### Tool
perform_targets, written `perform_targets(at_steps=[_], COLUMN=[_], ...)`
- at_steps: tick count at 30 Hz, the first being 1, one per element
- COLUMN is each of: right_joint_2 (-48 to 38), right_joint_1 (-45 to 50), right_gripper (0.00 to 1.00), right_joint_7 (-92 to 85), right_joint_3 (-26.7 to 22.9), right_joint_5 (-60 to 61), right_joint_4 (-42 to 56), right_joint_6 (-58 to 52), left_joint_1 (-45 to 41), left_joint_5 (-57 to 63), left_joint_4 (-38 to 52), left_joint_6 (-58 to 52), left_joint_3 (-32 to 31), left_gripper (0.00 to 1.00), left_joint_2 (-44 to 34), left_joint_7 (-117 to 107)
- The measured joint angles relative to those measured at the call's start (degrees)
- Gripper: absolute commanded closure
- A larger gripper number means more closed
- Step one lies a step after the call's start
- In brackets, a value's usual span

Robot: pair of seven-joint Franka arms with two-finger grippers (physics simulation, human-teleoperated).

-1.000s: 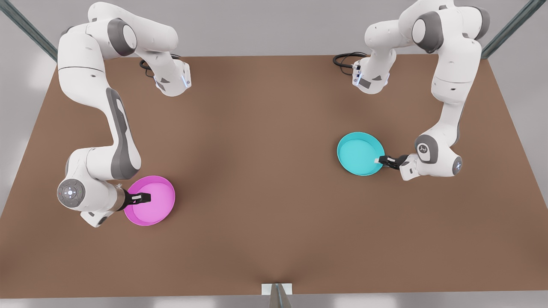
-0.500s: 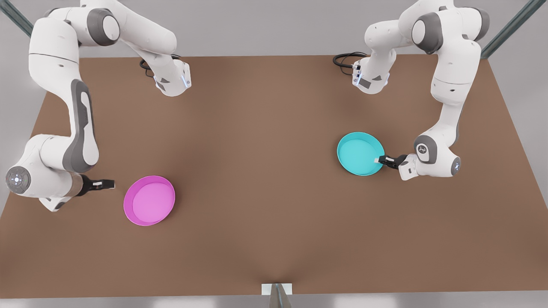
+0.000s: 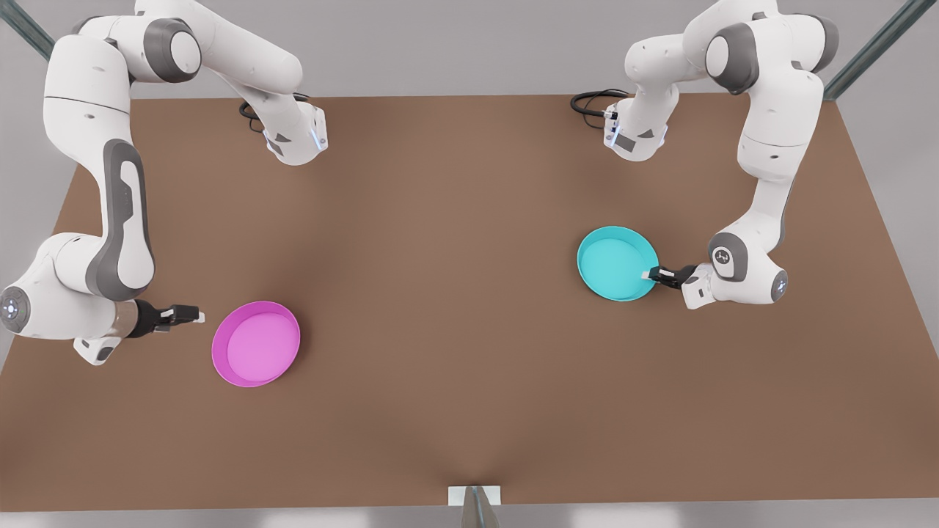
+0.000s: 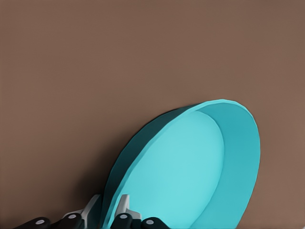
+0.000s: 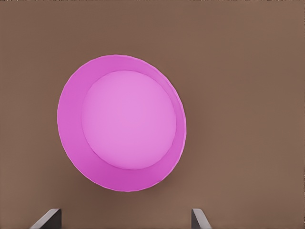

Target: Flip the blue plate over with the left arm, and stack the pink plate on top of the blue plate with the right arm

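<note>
The blue plate (image 3: 615, 262) sits open side up on the brown table at the front view's right. My left gripper (image 3: 651, 276) is shut on its rim on the side toward the front view's right. In the left wrist view the blue plate (image 4: 190, 167) looks tilted, with the rim between the fingers of the left gripper (image 4: 108, 210). The pink plate (image 3: 256, 342) lies flat, open side up, at the front view's left. My right gripper (image 3: 196, 316) hovers open just beside it, apart from the rim. The right wrist view shows the pink plate (image 5: 123, 123) beyond the right gripper (image 5: 125, 219).
The brown table (image 3: 455, 308) spreads wide between the two plates. Both arm bases with black cables (image 3: 594, 103) stand along the far edge. A small white bracket (image 3: 474, 496) sits at the near edge.
The right gripper pulled back off the pink plate toward the front view's left, then edged slightly back toward it. The left gripper kept hold of the blue plate's rim, barely shifting.
</note>
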Motion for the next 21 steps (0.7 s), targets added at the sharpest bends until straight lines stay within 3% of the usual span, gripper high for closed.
perform_targets(at_steps=[21], right_joint_2=[0.00], right_joint_1=[-0.23], right_gripper=[0.00], right_joint_7=[-0.04], right_joint_3=[0.00], right_joint_5=[0.00], right_joint_4=[0.25], right_joint_6=[-0.02], left_joint_1=[0.00], left_joint_5=[0.13], left_joint_4=[0.09], left_joint_6=[-0.08], left_joint_3=[0.09], left_gripper=[0.72], left_joint_2=[-0.26], left_joint_7=[-0.18])
